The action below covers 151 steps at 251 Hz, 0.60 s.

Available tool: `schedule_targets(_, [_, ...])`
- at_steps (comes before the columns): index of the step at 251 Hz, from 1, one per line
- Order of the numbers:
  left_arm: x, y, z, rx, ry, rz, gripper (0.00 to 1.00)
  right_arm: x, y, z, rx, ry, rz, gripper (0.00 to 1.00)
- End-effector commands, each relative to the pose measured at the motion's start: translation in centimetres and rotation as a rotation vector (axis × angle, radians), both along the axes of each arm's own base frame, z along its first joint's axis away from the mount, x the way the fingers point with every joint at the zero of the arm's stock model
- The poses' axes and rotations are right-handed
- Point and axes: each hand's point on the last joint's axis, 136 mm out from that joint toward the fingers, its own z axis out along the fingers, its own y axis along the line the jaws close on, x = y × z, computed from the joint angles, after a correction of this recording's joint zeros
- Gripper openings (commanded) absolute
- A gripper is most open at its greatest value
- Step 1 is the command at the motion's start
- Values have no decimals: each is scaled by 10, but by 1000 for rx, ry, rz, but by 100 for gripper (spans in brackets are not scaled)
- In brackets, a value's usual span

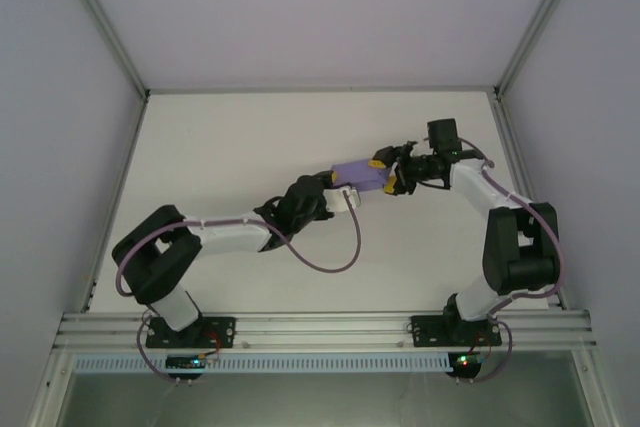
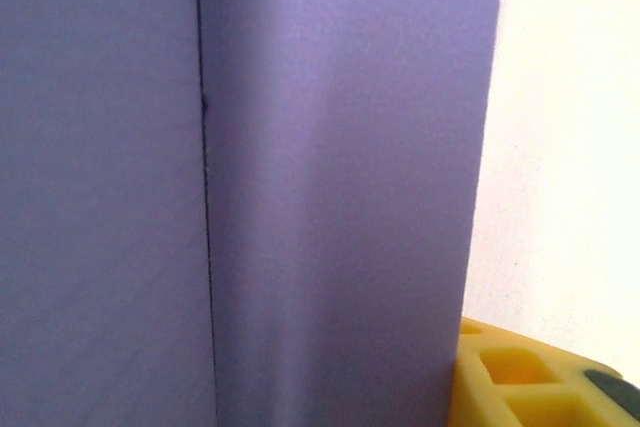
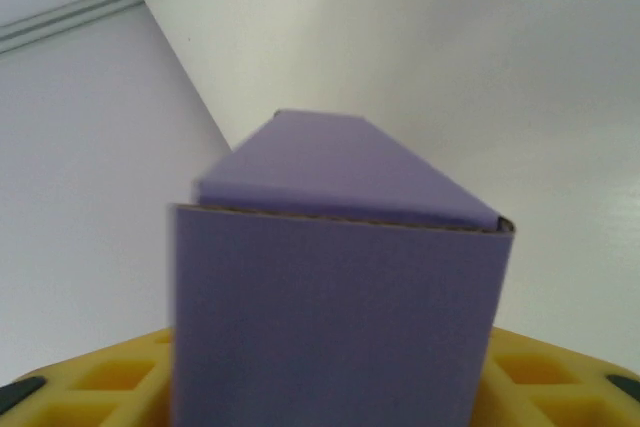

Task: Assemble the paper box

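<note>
Lavender card is drawing the eye in the middle of the white table (image 1: pixel 220 147), where the paper box (image 1: pixel 358 175) is showing between the two arms as a small folded block. The left gripper (image 1: pixel 342 197) is reaching in at its near-left end and the right gripper (image 1: pixel 392 175) is meeting it at its far-right end, so the box is bridging the pair. I cannot tell whether it is resting on the table or lifted off it.

Up close on the right wrist, the box (image 3: pixel 340 317) is standing in front of that gripper's yellow fingers (image 3: pixel 95 377), with one showing on each side of it. A flap is sloping away over the top edge. Whether those jaws are pressing on the card or spread loose around it, I cannot tell.

On the left wrist, the purple card (image 2: pixel 330 197) is sitting right against the lens, a dark seam running down it, and a yellow finger (image 2: pixel 520 387) is peeking in at the lower right, beside its edge. That grip is also impossible to judge.
</note>
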Motion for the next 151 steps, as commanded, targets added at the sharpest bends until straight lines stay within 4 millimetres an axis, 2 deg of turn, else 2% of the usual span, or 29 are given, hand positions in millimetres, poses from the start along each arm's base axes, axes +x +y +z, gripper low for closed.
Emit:
schedule_targets(1, [1,-1,41,-84,-63,-7,37,-16,11,19,52,-1,67,61])
schedule_targets(20, [-5,1,43,-86,-27,-22,33,-15,9,28,53,-36,52,72])
schedule_targets(32, [-11,3,46,-90,-5,-38,30,-13,5,34,39,-64,29,96])
schedule_targets(35, [-12,3,46,-91,1,-42,30,-12,3,36,32,-74,22,98])
schedule_targets(67, [-24,13,49,-106,80,-76,26,0,-20,53,-43,-179,-72,99])
schedule_targets(90, [-31,23,49,-99,170,-98,24,8,-46,64,-141,-265,-145,99])
schedule_targets(116, [-39,36,41,-65,300,-137,22,11,-77,75,-383,-427,-161,99])
schedule_targets(141, [-37,51,34,-24,415,-126,23,13,-110,88,-685,-592,-137,99])
schedule_targets(151, [-31,58,29,-5,436,-90,20,10,-117,94,-788,-652,-104,99])
